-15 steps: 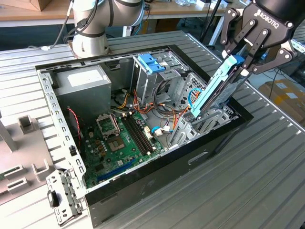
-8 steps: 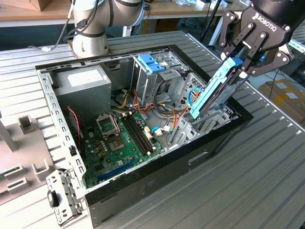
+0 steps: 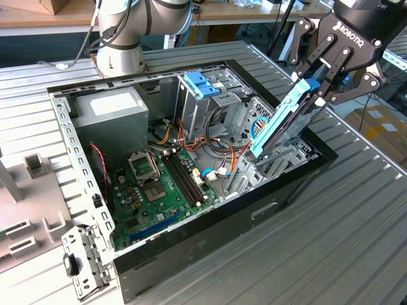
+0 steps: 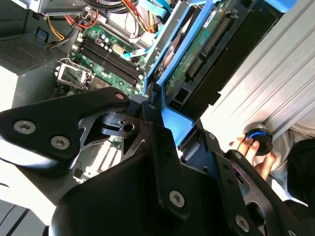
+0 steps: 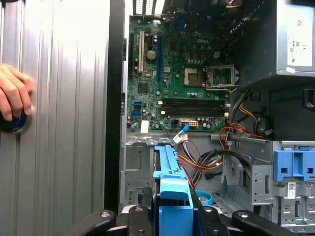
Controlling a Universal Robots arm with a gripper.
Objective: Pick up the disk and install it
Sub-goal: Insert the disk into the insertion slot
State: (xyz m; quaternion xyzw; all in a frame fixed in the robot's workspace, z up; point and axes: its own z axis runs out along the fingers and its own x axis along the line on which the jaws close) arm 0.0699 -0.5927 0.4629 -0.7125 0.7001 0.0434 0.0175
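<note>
Ribbed metal table [image 3: 331, 254], wooden bench [image 3: 25, 20] behind

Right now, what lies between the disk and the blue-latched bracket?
In the exterior view, a metal cage wall and loose cables separate the disk from the bracket.

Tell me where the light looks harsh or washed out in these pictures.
Second wrist view: the ribbed aluminium table glares almost white, the light blue-framed dark grey disk looks evenly lit. First wrist view: that table is bright, less washed out. Exterior view: uneven light, the table at the left glares almost white.

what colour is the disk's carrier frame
Light blue, on the disk, best seen in the exterior view.
</note>
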